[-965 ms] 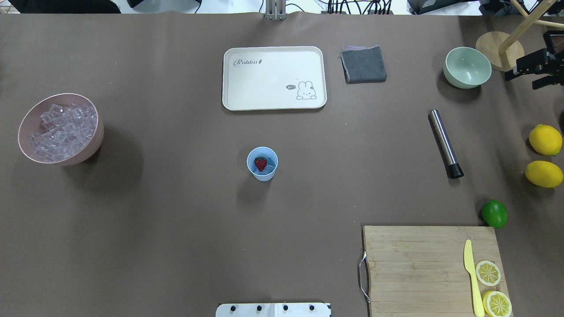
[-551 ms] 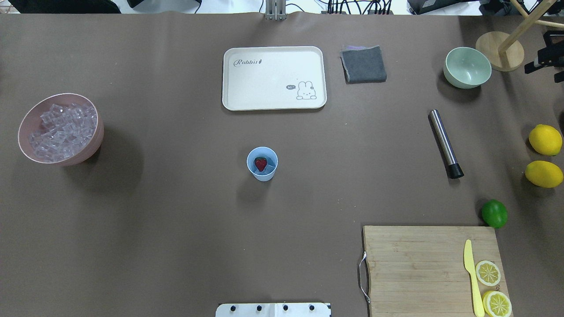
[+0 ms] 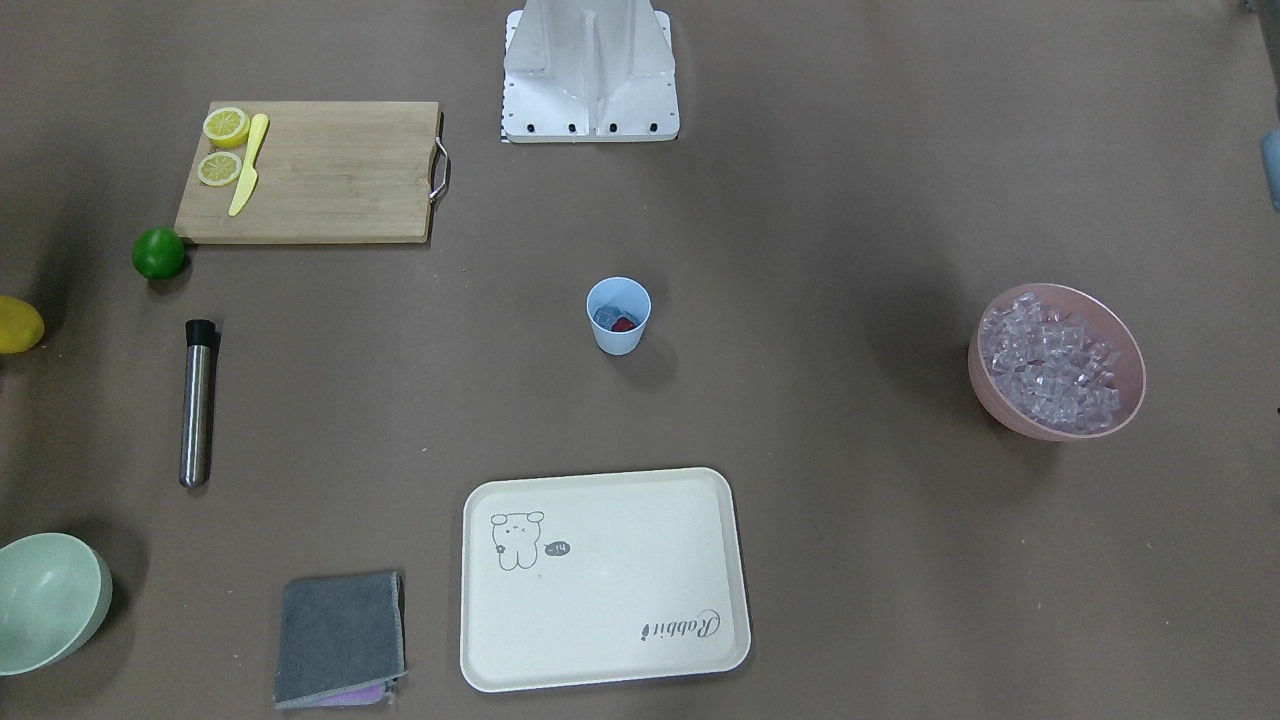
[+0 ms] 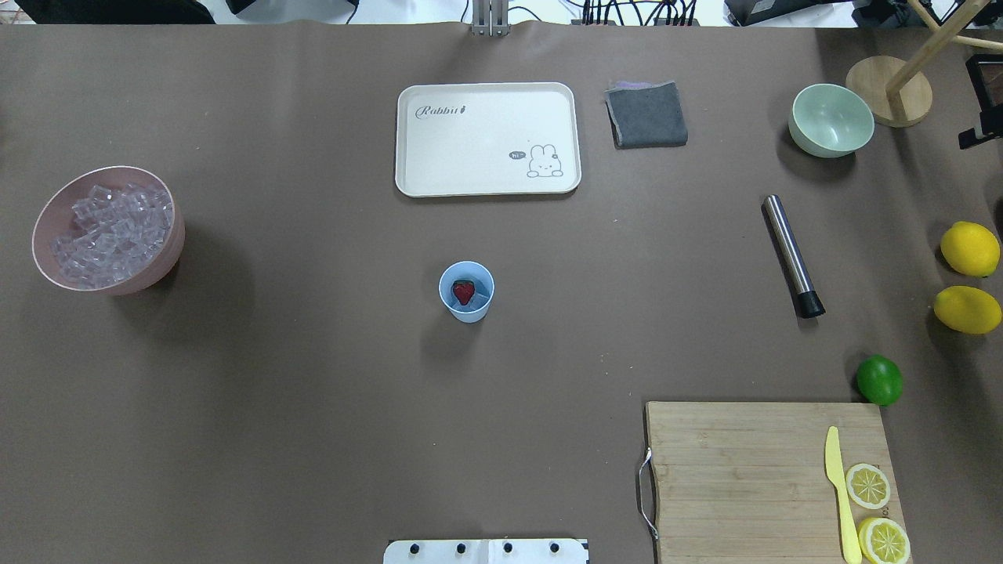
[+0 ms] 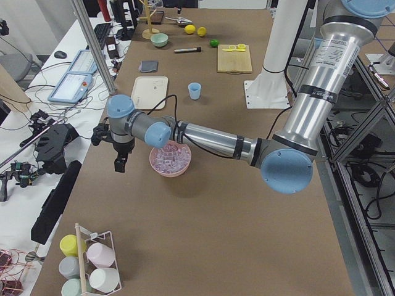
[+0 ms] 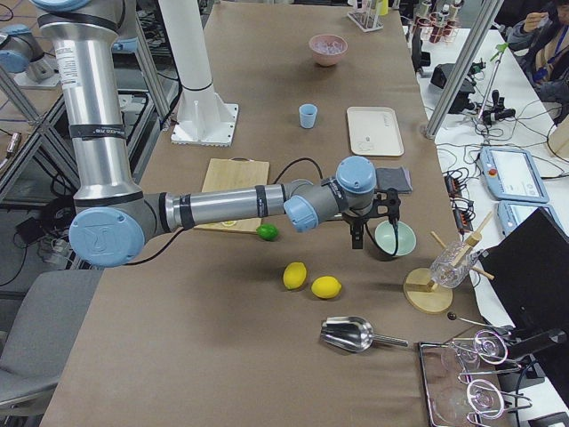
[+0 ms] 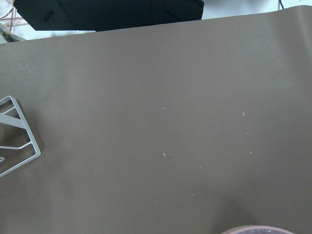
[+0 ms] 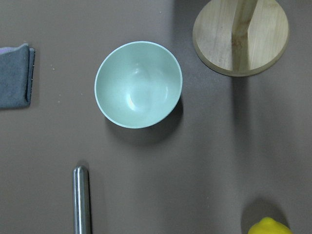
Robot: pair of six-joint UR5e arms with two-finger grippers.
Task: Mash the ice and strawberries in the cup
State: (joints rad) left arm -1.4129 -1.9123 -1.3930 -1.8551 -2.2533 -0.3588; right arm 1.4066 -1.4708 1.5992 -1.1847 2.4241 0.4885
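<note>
Brown table: pale blue cup holds red strawberry.

A long, brown-covered desk fills the middle of the room. Along one long side runs a white bench that carries a keyboard, a mouse, loose cables and a blue-edged control tablet. A slanted aluminium post rises between the bench and the desk. A grey chair stands beside the opposite long edge. The light is even and soft, throwing only faint, blurred shadows on the brown cover.
</note>
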